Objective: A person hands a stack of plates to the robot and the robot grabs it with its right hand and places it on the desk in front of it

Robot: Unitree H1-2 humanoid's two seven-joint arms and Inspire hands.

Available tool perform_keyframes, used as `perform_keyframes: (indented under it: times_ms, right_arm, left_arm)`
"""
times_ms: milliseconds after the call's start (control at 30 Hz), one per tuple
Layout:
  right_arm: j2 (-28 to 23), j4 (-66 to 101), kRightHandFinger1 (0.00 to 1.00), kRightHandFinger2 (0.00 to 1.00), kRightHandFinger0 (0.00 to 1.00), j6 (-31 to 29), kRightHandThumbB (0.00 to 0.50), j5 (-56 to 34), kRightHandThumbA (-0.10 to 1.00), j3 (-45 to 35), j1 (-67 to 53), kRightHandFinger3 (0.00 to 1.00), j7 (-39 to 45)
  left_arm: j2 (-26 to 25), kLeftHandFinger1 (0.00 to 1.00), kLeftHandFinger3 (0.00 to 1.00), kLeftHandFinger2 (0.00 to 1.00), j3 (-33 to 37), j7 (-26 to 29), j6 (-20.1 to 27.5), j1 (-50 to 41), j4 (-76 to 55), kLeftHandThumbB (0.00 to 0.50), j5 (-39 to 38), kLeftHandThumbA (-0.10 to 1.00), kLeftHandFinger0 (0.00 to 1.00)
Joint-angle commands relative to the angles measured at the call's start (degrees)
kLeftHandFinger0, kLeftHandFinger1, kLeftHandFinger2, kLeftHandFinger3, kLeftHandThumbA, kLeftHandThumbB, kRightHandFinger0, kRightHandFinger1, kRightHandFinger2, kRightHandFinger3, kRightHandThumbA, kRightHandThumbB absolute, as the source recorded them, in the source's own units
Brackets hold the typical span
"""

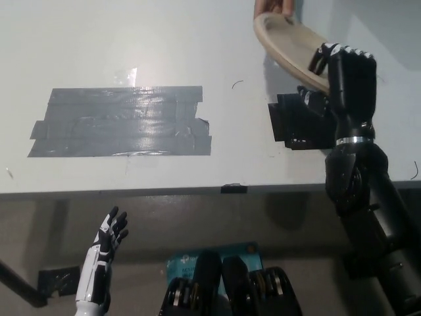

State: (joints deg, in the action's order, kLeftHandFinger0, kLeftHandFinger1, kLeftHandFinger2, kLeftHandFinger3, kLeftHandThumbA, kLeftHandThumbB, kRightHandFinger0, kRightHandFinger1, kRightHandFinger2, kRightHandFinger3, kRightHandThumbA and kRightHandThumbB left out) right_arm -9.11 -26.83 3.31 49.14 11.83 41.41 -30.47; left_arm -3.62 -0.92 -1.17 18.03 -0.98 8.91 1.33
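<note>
Gripping the tilted plate stack (287,46), apparently lower toward the right, right hand (342,69) curls around its rim.

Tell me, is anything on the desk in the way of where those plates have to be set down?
No. The right hand grips the stack of plates, with a person's hand at its far edge. Directly below lies a black tape patch; a wide grey tape patch lies further left. Both look flat. The left hand rests below the desk.
</note>
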Motion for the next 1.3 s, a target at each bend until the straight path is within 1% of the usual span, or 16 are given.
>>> perform_keyframes:
  times_ms: [0,200,300,367,467,533,600,633,667,700,833,900,967,1000,1167,1267]
  right_arm:
    - [-1.0,3.9,0.0,0.02,0.0,-0.7,0.034,2.1,1.0,-0.6,3.6,0.04,-7.0]
    - [-2.3,11.5,0.0,0.02,0.0,-0.4,0.003,3.3,1.0,-0.8,3.5,0.0,-6.0]
    - [-3.0,14.8,0.0,0.1,0.0,-1.4,0.0,3.0,0.98,-1.1,3.6,0.13,-5.6]
    - [-4.0,18.4,0.0,0.24,0.0,-0.4,0.0,3.8,1.0,-1.3,4.1,0.36,-3.8]
    - [-5.9,19.9,0.0,0.26,0.0,-1.5,0.004,3.9,0.9,-1.5,5.1,0.33,-3.2]
    - [-7.0,19.2,0.01,0.27,0.0,-2.4,0.016,3.7,0.89,-1.4,5.4,0.33,-3.1]
    - [-7.9,18.6,0.0,0.25,0.0,-2.2,0.016,3.8,0.91,-0.9,5.5,0.32,-2.4]
    - [-8.2,17.5,0.0,0.22,0.0,-2.4,0.015,4.1,1.0,-0.5,5.5,0.31,-2.6]
    - [-8.6,16.7,0.0,0.2,0.0,-2.4,0.015,4.5,1.0,-0.1,5.5,0.3,-2.8]
    - [-9.2,14.8,0.0,0.19,0.0,-3.2,0.019,4.8,0.88,0.5,5.4,0.28,-3.3]
    - [-11.0,7.7,0.0,0.18,0.0,-3.2,0.028,6.8,0.86,3.3,5.3,0.24,-3.9]
    - [-11.3,4.1,0.0,0.15,0.0,-4.6,0.043,6.2,0.74,4.3,5.3,0.21,-4.6]
    - [-11.8,0.8,0.0,0.13,0.0,-5.1,0.042,6.9,0.71,5.8,5.6,0.21,-5.1]
    - [-12.0,-2.8,0.0,0.08,0.0,-5.6,0.066,8.0,0.65,7.3,5.9,0.15,-6.7]
    - [-12.4,-11.9,0.0,0.06,0.0,-6.5,0.026,10.0,0.85,12.2,6.9,0.13,-8.8]
    - [-11.6,-16.1,0.0,0.01,0.0,-7.7,0.033,8.7,0.84,13.5,6.9,0.08,-8.9]
  left_arm:
    - [-0.4,1.0,1.0,1.0,-0.3,0.0,1.2,0.5,-1.3,0.166,-0.4,1.0,1.0]
    - [-0.3,1.0,1.0,1.0,-0.4,0.3,0.3,0.7,-1.8,0.176,-0.3,1.0,1.0]
    - [-0.3,1.0,1.0,1.0,-0.4,0.2,0.1,0.8,-1.9,0.173,-0.5,1.0,1.0]
    - [-0.3,1.0,1.0,1.0,-0.5,0.1,0.6,1.0,-1.5,0.174,-0.7,1.0,1.0]
    - [-0.5,1.0,1.0,1.0,-0.5,0.1,0.5,1.2,-1.4,0.177,-0.4,1.0,1.0]
    - [-0.5,1.0,1.0,1.0,-0.5,0.1,0.5,1.2,-1.4,0.177,-0.5,1.0,1.0]
    - [-0.5,1.0,1.0,1.0,-0.5,0.1,0.7,1.3,-1.3,0.176,-0.6,1.0,1.0]
    - [-0.6,1.0,1.0,1.0,-0.6,0.1,0.7,1.3,-1.3,0.171,-0.6,1.0,1.0]
    - [-0.6,1.0,1.0,1.0,-0.6,0.1,0.8,1.4,-1.3,0.171,-0.8,1.0,1.0]
    - [-0.5,1.0,1.0,1.0,-0.6,-0.1,1.0,1.5,-1.2,0.163,-1.1,1.0,1.0]
    - [-0.7,1.0,1.0,1.0,-0.5,0.1,0.6,1.4,-1.3,0.163,-0.5,1.0,1.0]
    - [-0.6,1.0,1.0,1.0,-0.5,0.0,0.8,1.4,-1.2,0.149,-0.9,1.0,1.0]
    - [-0.6,1.0,1.0,1.0,-0.6,0.0,1.0,1.6,-1.0,0.147,-1.1,1.0,1.0]
    - [-0.6,1.0,1.0,1.0,-0.6,-0.1,0.7,1.6,-1.0,0.146,-1.3,1.0,1.0]
    - [-0.6,1.0,1.0,1.0,-0.4,-0.1,0.5,1.6,-1.3,0.147,-0.9,1.0,1.0]
    - [-0.7,1.0,1.0,1.0,-0.4,-0.2,0.5,1.6,-1.3,0.146,-1.0,1.0,1.0]
